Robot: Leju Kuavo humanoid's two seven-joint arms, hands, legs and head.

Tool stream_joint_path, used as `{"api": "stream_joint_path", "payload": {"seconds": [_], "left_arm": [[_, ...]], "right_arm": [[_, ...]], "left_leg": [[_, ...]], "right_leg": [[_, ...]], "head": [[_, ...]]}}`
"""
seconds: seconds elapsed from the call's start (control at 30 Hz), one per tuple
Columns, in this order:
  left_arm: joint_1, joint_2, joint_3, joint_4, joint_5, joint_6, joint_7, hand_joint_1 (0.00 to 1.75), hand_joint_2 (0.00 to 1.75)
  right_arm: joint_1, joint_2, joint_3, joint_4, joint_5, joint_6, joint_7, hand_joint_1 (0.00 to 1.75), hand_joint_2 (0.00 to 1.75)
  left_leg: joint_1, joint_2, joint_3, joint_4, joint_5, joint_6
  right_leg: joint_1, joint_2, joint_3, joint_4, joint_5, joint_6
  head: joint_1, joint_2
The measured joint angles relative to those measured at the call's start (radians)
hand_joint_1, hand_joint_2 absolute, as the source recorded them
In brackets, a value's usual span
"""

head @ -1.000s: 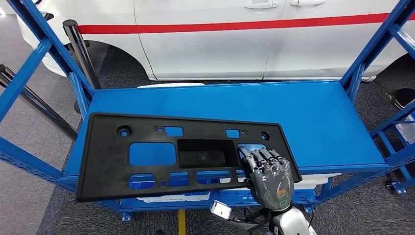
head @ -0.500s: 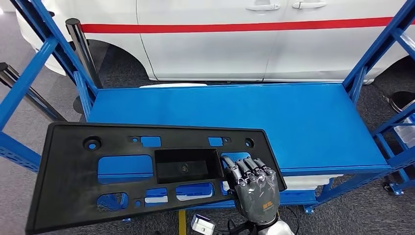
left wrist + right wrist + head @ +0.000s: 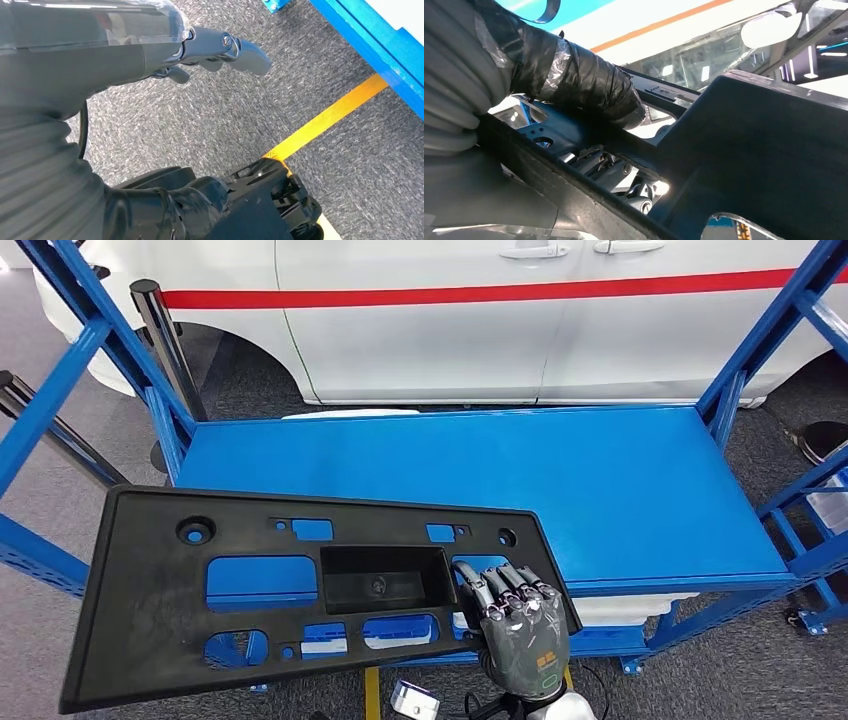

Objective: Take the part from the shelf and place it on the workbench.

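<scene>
Car [image 3: 500, 320], white with a red stripe, fills the far side behind the shelf [image 3: 620, 480], whose blue deck lies bare between slanted blue posts at both ends. Grey carpet [image 3: 210, 125] runs under it all, crossed by a yellow line [image 3: 325, 120] just beside the shelf's blue foot.

The part [image 3: 150, 610], a long black panel pierced with cut-outs and a sunken box near its middle, sits tilted over the shelf's near edge. Its far long edge overlaps the deck, while its left end sticks out past the left post over the carpet, lower than the right end. Whether any of it touches the deck cannot be told.

The right hand [image 3: 515, 625] grips the part at its right end, by the near edge. Dark fingers [image 3: 500, 585] lie close together, curled over the top face beside the box and reaching into a cut-out. In the right wrist view the taped thumb [image 3: 589, 85] presses against the panel's underside, so the panel is pinched between thumb and fingers.

The left hand [image 3: 215, 50] hangs low over the carpet, holding nothing, touching nothing. Its fingers are loosely bent, narrow rather than spread.

Open deck stretches to the right of the part and behind it, up to the far edge
</scene>
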Motion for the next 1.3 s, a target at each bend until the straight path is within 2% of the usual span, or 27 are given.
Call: {"api": "stream_joint_path", "payload": {"seconds": [0.07, 0.13, 0.17, 0.2, 0.23, 0.27, 0.33, 0.37, 0.4, 0.5, 0.57, 0.67, 0.7, 0.73, 0.77, 0.83, 0.87, 0.9, 1.0, 1.03, 1.07, 1.1, 1.17, 1.2, 1.23, 1.27, 1.3], "left_arm": [[0.000, 0.000, -0.001, 0.000, -0.001, 0.004, 0.004, 0.00, 1.75], [0.000, 0.000, -0.002, 0.000, -0.003, 0.008, 0.008, 0.00, 1.75], [0.001, 0.000, -0.003, 0.000, -0.003, 0.009, 0.009, 0.00, 1.75], [0.002, 0.000, -0.003, 0.000, -0.003, 0.011, 0.010, 0.00, 1.75], [0.003, 0.000, -0.004, 0.000, -0.003, 0.012, 0.011, 0.00, 1.75], [0.003, 0.000, -0.004, 0.000, -0.004, 0.012, 0.011, 0.00, 1.75], [0.002, 0.000, -0.004, 0.000, -0.005, 0.013, 0.011, 0.00, 1.75], [0.002, 0.000, -0.004, 0.000, -0.005, 0.013, 0.012, 0.00, 1.75], [0.001, 0.000, -0.005, 0.000, -0.006, 0.013, 0.013, 0.00, 1.75], [0.003, 0.000, -0.006, 0.000, -0.006, 0.013, 0.015, 0.00, 1.75], [0.002, 0.000, -0.006, 0.000, -0.006, 0.013, 0.016, 0.00, 1.75], [0.001, -0.001, -0.006, 0.000, -0.006, 0.013, 0.015, 0.00, 1.75], [0.001, -0.001, -0.006, 0.000, -0.006, 0.013, 0.015, 0.00, 1.75], [0.002, -0.001, -0.006, 0.000, -0.006, 0.013, 0.015, 0.00, 1.75], [0.002, -0.001, -0.006, 0.000, -0.006, 0.013, 0.015, 0.00, 1.75], [0.001, -0.002, -0.007, 0.000, -0.006, 0.013, 0.015, 0.00, 1.75], [0.001, -0.002, -0.007, 0.000, -0.006, 0.013, 0.015, 0.00, 1.75], [0.001, -0.002, -0.007, 0.000, -0.006, 0.013, 0.015, 0.00, 1.75], [0.000, -0.002, -0.007, 0.000, -0.006, 0.013, 0.015, 0.00, 1.75], [0.000, -0.002, -0.007, 0.000, -0.007, 0.013, 0.015, 0.00, 1.75], [0.000, -0.001, -0.007, 0.000, -0.007, 0.013, 0.015, 0.00, 1.75], [0.000, -0.001, -0.007, 0.000, -0.007, 0.013, 0.015, 0.00, 1.75], [0.001, -0.001, -0.007, 0.000, -0.007, 0.013, 0.015, 0.00, 1.75], [0.002, -0.001, -0.008, 0.000, -0.007, 0.013, 0.015, 0.00, 1.75], [0.002, -0.001, -0.008, 0.000, -0.007, 0.013, 0.015, 0.00, 1.75], [0.003, -0.001, -0.008, 0.000, -0.007, 0.013, 0.015, 0.00, 1.75], [0.002, -0.001, -0.008, 0.000, -0.008, 0.013, 0.015, 0.00, 1.75]], "right_arm": [[0.000, 0.004, -0.001, 0.001, -0.006, 0.000, -0.004, 1.75, 1.75], [0.000, 0.008, -0.001, 0.004, -0.012, 0.000, -0.008, 1.75, 1.75], [0.000, 0.009, -0.002, 0.006, -0.015, 0.000, -0.010, 1.75, 1.75], [0.000, 0.009, -0.002, 0.009, -0.018, 0.000, -0.012, 1.75, 1.75], [0.000, 0.009, -0.003, 0.012, -0.020, 0.000, -0.014, 1.75, 1.75], [0.001, 0.010, -0.003, 0.014, -0.022, 0.000, -0.016, 1.75, 1.75], [0.000, 0.012, -0.004, 0.016, -0.025, 0.000, -0.018, 1.75, 1.75], [0.000, 0.013, -0.004, 0.017, -0.027, 0.000, -0.019, 1.75, 1.75], [0.000, 0.015, -0.005, 0.018, -0.029, 0.000, -0.020, 1.75, 1.75], [0.000, 0.017, -0.005, 0.019, -0.036, 0.000, -0.026, 1.75, 1.75], [0.000, 0.017, -0.006, 0.020, -0.039, 0.000, -0.033, 1.75, 1.75], [0.000, 0.017, -0.008, 0.024, -0.044, 0.000, -0.038, 1.75, 1.75], [0.000, 0.017, -0.009, 0.026, -0.046, 0.000, -0.040, 1.75, 1.75], [0.000, 0.017, -0.010, 0.029, -0.048, 0.000, -0.041, 1.75, 1.75], [0.000, 0.017, -0.010, 0.030, -0.050, 0.000, -0.043, 1.75, 1.75], [-0.002, 0.017, -0.010, 0.032, -0.053, 0.000, -0.048, 1.75, 1.75], [-0.003, 0.017, -0.010, 0.033, -0.054, 0.000, -0.050, 1.75, 1.75], [-0.003, 0.018, -0.010, 0.033, -0.054, 0.000, -0.051, 1.75, 1.75], [-0.004, 0.020, -0.011, 0.034, -0.057, 0.000, -0.054, 1.75, 1.75], [-0.004, 0.022, -0.012, 0.034, -0.057, 0.000, -0.054, 1.75, 1.75], [-0.004, 0.024, -0.012, 0.034, -0.058, 0.000, -0.054, 1.75, 1.75], [-0.004, 0.026, -0.013, 0.034, -0.058, 0.000, -0.054, 1.75, 1.75], [-0.004, 0.029, -0.014, 0.036, -0.060, 0.000, -0.056, 1.75, 1.75], [-0.003, 0.030, -0.014, 0.037, -0.061, 0.000, -0.056, 1.75, 1.75], [-0.003, 0.030, -0.014, 0.039, -0.062, 0.000, -0.057, 1.75, 1.75], [-0.003, 0.031, -0.014, 0.041, -0.063, 0.000, -0.058, 1.75, 1.75], [-0.003, 0.032, -0.015, 0.042, -0.064, 0.000, -0.059, 1.75, 1.75]], "left_leg": [[0.003, 0.001, -0.023, 0.057, -0.041, -0.012], [0.008, 0.001, -0.074, 0.177, -0.105, -0.022], [0.010, 0.001, -0.099, 0.234, -0.126, -0.025], [0.011, 0.002, -0.113, 0.265, -0.132, -0.027], [0.012, 0.002, -0.109, 0.260, -0.116, -0.027], [0.012, 0.002, -0.087, 0.216, -0.085, -0.025], [0.010, 0.001, -0.021, 0.076, -0.020, -0.018], [0.008, 0.000, 0.002, 0.024, -0.003, -0.014], [0.006, 0.000, 0.013, -0.004, 0.003, -0.010], [0.005, 0.001, 0.010, -0.016, 0.009, 0.003], [0.009, 0.003, 0.009, -0.025, 0.020, 0.018], [0.008, 0.006, -0.003, -0.026, 0.030, 0.030], [0.007, 0.007, -0.009, -0.024, 0.032, 0.031], [0.007, 0.007, -0.013, -0.020, 0.033, 0.031], [0.006, 0.007, -0.017, -0.016, 0.034, 0.030], [0.005, 0.006, -0.023, -0.007, 0.034, 0.027], [0.003, 0.005, -0.026, -0.003, 0.035, 0.024], [0.001, 0.005, -0.029, 0.000, 0.037, 0.018], [0.001, 0.005, -0.036, 0.001, 0.043, -0.001], [0.003, 0.004, -0.040, 0.008, 0.035, -0.007], [0.004, 0.004, -0.049, 0.031, 0.014, -0.014], [0.007, 0.004, -0.066, 0.076, -0.020, -0.020], [0.011, 0.004, -0.113, 0.204, -0.096, -0.031], [0.012, 0.004, -0.128, 0.255, -0.117, -0.034], [0.013, 0.004, -0.128, 0.273, -0.120, -0.036], [0.014, 0.005, -0.107, 0.250, -0.104, -0.036], [0.014, 0.005, -0.068, 0.192, -0.075, -0.035]], "right_leg": [[-0.005, -0.003, 0.003, -0.007, 0.005, -0.010], [-0.005, -0.005, 0.001, -0.007, 0.007, -0.014], [-0.005, -0.005, 0.001, -0.007, 0.007, -0.014], [-0.004, -0.006, 0.000, -0.006, 0.007, -0.014], [-0.004, -0.006, 0.001, -0.006, 0.007, -0.014], [-0.004, -0.005, 0.002, -0.005, 0.007, -0.014], [-0.003, -0.004, 0.003, -0.005, 0.007, -0.011], [-0.001, -0.003, 0.001, -0.004, 0.008, -0.008], [0.000, -0.003, -0.001, -0.003, 0.010, -0.004], [0.000, -0.002, -0.006, -0.003, 0.013, 0.012], [-0.001, -0.002, -0.020, 0.033, -0.020, 0.021], [-0.003, -0.002, -0.093, 0.211, -0.125, 0.027], [-0.004, -0.002, -0.109, 0.258, -0.142, 0.029], [-0.004, -0.002, -0.106, 0.265, -0.136, 0.029], [-0.004, -0.002, -0.083, 0.233, -0.114, 0.028], [-0.003, -0.002, -0.004, 0.099, -0.058, 0.023], [-0.001, -0.002, 0.025, 0.044, -0.042, 0.019], [0.001, -0.001, 0.040, 0.010, -0.035, 0.015], [0.002, -0.001, 0.036, -0.005, -0.025, 0.000], [0.000, -0.002, 0.034, -0.008, -0.019, -0.006], [-0.002, -0.004, 0.031, -0.010, -0.014, -0.013], [-0.004, -0.006, 0.027, -0.012, -0.009, -0.017], [-0.004, -0.008, 0.015, -0.011, -0.001, -0.022], [-0.003, -0.009, 0.008, -0.010, 0.003, -0.021], [-0.003, -0.010, 0.003, -0.008, 0.005, -0.021], [-0.004, -0.010, -0.001, -0.006, 0.008, -0.019], [-0.004, -0.009, -0.003, -0.005, 0.009, -0.018]], "head": [[-0.002, 0.000], [-0.003, 0.000], [-0.003, 0.000], [-0.003, 0.000], [-0.003, 0.000], [-0.003, 0.000], [-0.003, 0.000], [-0.003, 0.000], [-0.003, 0.000], [-0.002, 0.000], [-0.002, 0.000], [-0.001, 0.000], [-0.001, 0.000], [-0.001, 0.000], [-0.001, 0.000], [-0.001, 0.000], [-0.001, 0.000], [-0.002, 0.000], [-0.002, 0.000], [-0.002, 0.000], [-0.003, 0.000], [-0.003, 0.000], [-0.004, 0.000], [-0.004, 0.000], [-0.004, 0.000], [-0.004, 0.000], [-0.004, 0.000]]}}
